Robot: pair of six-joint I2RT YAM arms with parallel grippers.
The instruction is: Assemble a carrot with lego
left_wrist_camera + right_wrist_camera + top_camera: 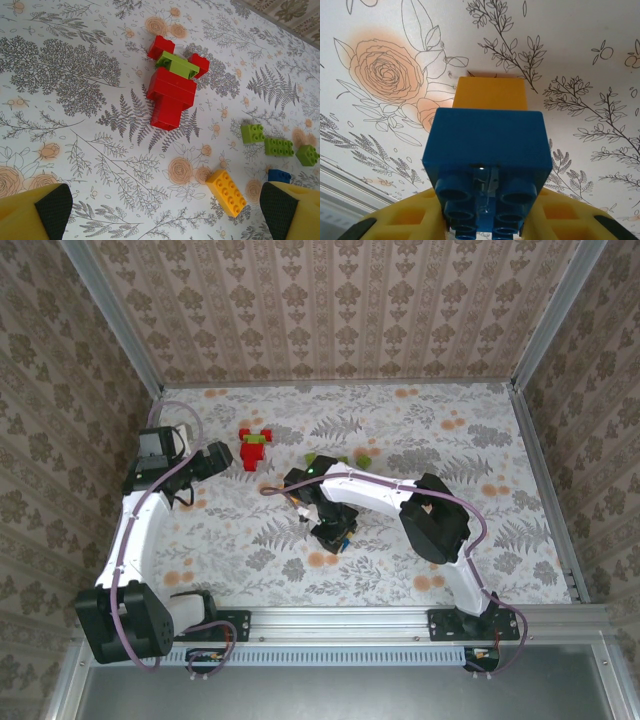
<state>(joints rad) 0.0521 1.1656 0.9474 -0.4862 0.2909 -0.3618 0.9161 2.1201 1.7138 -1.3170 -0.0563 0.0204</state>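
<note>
My right gripper pinches a blue brick joined to an orange brick, left gripper wide open, empty; green bricks and yellow brick lie loose, most stacking left.

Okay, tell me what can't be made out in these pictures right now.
Right wrist view: the held blue brick hides most of the orange-yellow brick beyond it, so whether they are joined cannot be told.
Left wrist view: a finger of the left gripper covers part of the loose blue brick; the bottom edge cuts off both fingers.
Top view: the right gripper covers its bricks, which are too small to count.
</note>
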